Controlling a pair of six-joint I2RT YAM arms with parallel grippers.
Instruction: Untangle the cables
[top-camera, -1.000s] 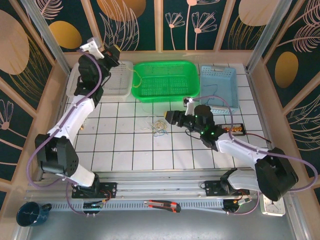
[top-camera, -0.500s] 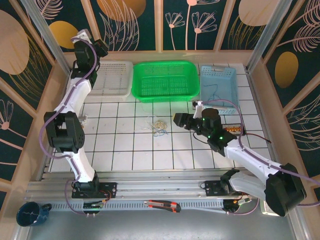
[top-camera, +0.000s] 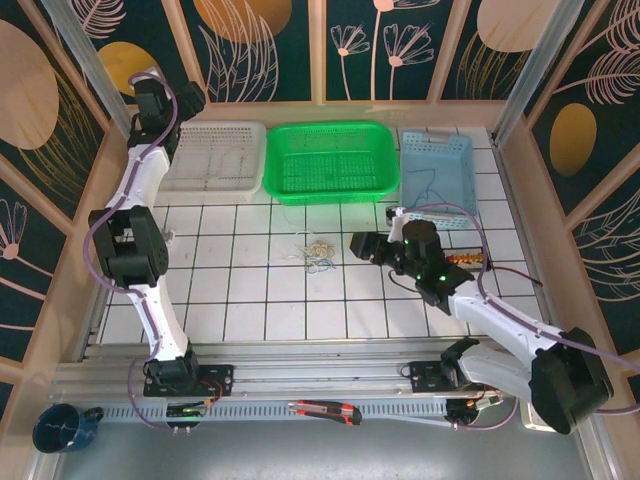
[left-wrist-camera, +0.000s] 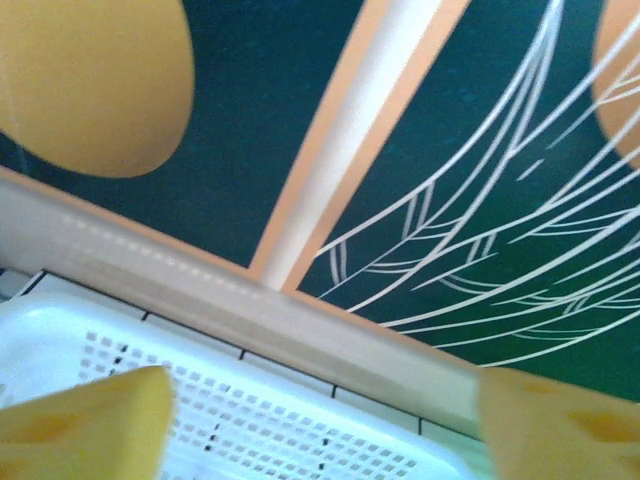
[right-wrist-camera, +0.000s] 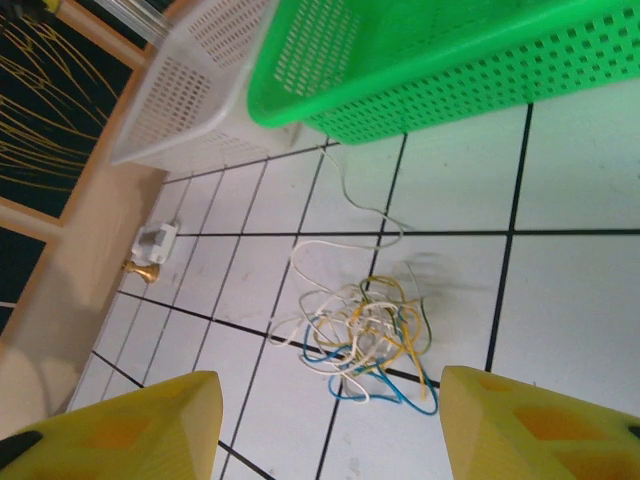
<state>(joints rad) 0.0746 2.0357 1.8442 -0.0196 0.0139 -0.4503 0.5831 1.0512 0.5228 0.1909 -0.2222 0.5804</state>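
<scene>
The cables (top-camera: 315, 252) lie as a small tangled clump of white, tan-yellow and blue strands on the white tiles in the middle of the table. In the right wrist view the clump (right-wrist-camera: 365, 335) sits just ahead of my right gripper (right-wrist-camera: 328, 400), whose yellow fingers (right-wrist-camera: 120, 430) stand wide apart and touch nothing. From above, the right gripper (top-camera: 358, 245) is just right of the clump. My left gripper (top-camera: 152, 92) is raised at the back left corner, open and empty, facing the wall over the white basket (left-wrist-camera: 250, 420).
White basket (top-camera: 215, 155), green basket (top-camera: 330, 160) and blue basket (top-camera: 437, 175) line the back; a thin dark strand lies in the blue one. A small white connector (right-wrist-camera: 155, 245) lies left of the clump. A box cutter (top-camera: 325, 410) rests on the front rail.
The left arm has swung from above the white basket back to the rear left corner. The right gripper has drawn back slightly to the right of the clump.
</scene>
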